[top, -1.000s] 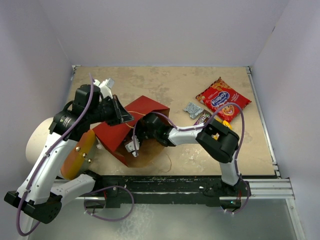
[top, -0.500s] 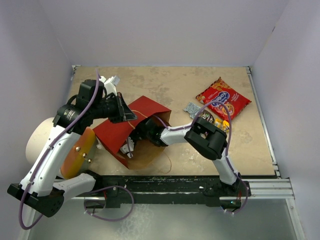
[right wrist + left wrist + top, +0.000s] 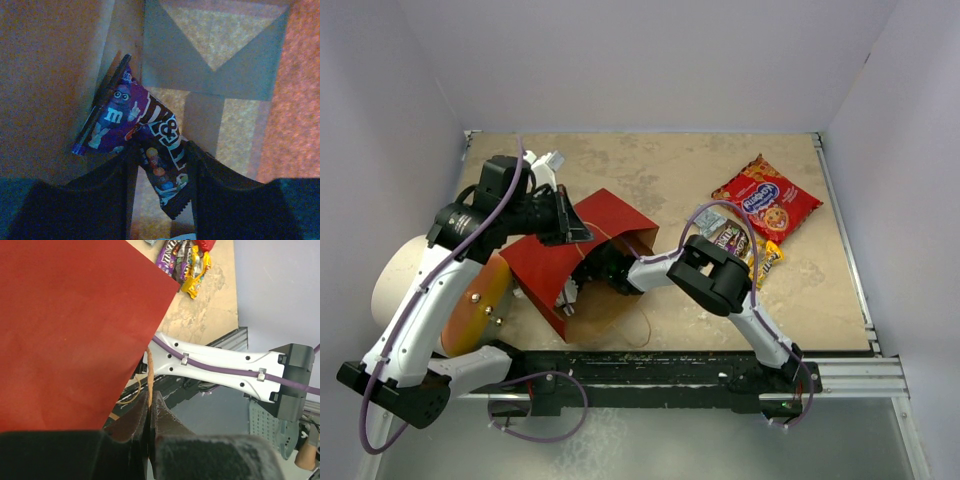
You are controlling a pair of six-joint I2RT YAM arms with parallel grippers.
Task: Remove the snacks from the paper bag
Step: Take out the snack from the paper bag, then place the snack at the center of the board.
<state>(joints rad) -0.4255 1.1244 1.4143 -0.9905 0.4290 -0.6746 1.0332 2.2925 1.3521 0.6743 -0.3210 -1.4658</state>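
Observation:
The paper bag (image 3: 582, 248), red outside and brown inside, lies on its side with its mouth toward the right arm. My left gripper (image 3: 574, 226) is shut on its thin string handle (image 3: 149, 371), beside the red face (image 3: 75, 330). My right gripper (image 3: 572, 292) is inside the bag. In the right wrist view its open fingers (image 3: 160, 150) straddle a purple-brown candy packet (image 3: 150, 137) that leans against the bag's inner wall. On the table lie the red cookie bag (image 3: 767, 198), a silver-grey packet (image 3: 708, 218), a purple packet (image 3: 728, 237) and a yellow-orange one (image 3: 767, 255).
A white cylinder (image 3: 400, 280) with an orange end (image 3: 475, 305) lies at the left, under my left arm. White walls enclose the table on three sides. A metal rail (image 3: 720, 370) runs along the near edge.
My right arm has reached further left, deeper into the bag. My left gripper has kept hold of the handle and shifted slightly, and the bag moved a little with it.

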